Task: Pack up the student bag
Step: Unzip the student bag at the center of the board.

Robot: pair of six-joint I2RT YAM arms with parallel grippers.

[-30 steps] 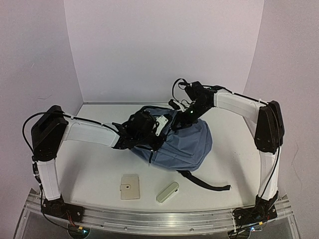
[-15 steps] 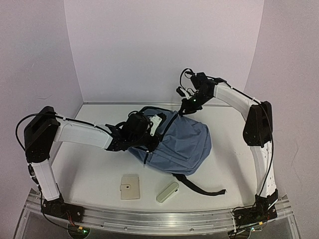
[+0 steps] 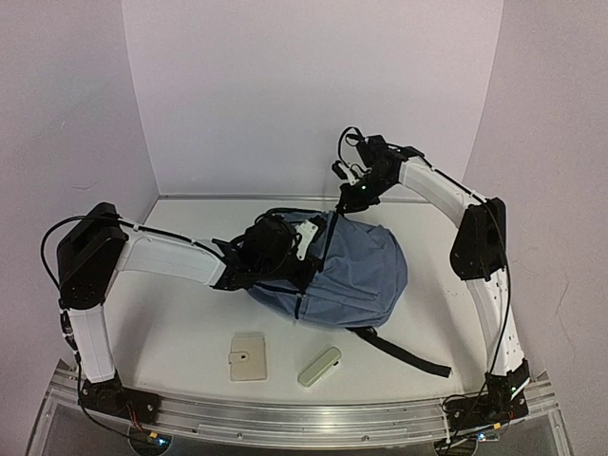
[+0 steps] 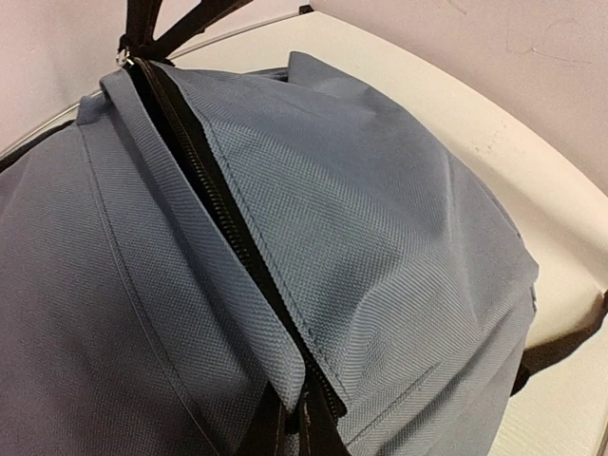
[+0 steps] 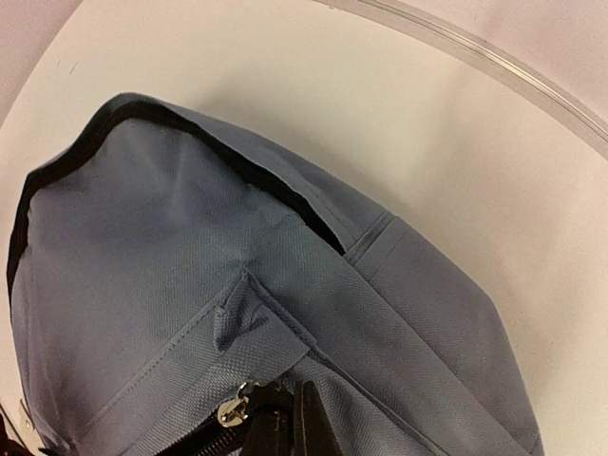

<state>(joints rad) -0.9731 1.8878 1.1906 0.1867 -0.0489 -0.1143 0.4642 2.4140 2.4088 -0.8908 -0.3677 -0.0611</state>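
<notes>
The slate-blue student bag (image 3: pixel 353 274) lies in the middle of the table with its black zipper line facing left. My left gripper (image 3: pixel 285 245) is near the middle of the bag. In the left wrist view it (image 4: pixel 293 423) is shut on the bag's fabric (image 4: pixel 380 237) beside the zipper (image 4: pixel 218 218). My right gripper (image 3: pixel 360 195) is raised above the bag's back edge. The bag's black zipper runs from it toward my left gripper. In the right wrist view it (image 5: pixel 285 426) is shut on that black zipper next to the silver slider (image 5: pixel 231 410) on the bag (image 5: pixel 142 237).
A small beige flat square (image 3: pixel 248 356) and a cream oblong case (image 3: pixel 319 367) lie near the front edge. One black strap (image 3: pixel 407 353) of the bag trails toward the front right. White walls close off the back and both sides.
My right gripper drew back with the black zipper. The bag shifted slightly right and its loose strap slid toward the front right.
</notes>
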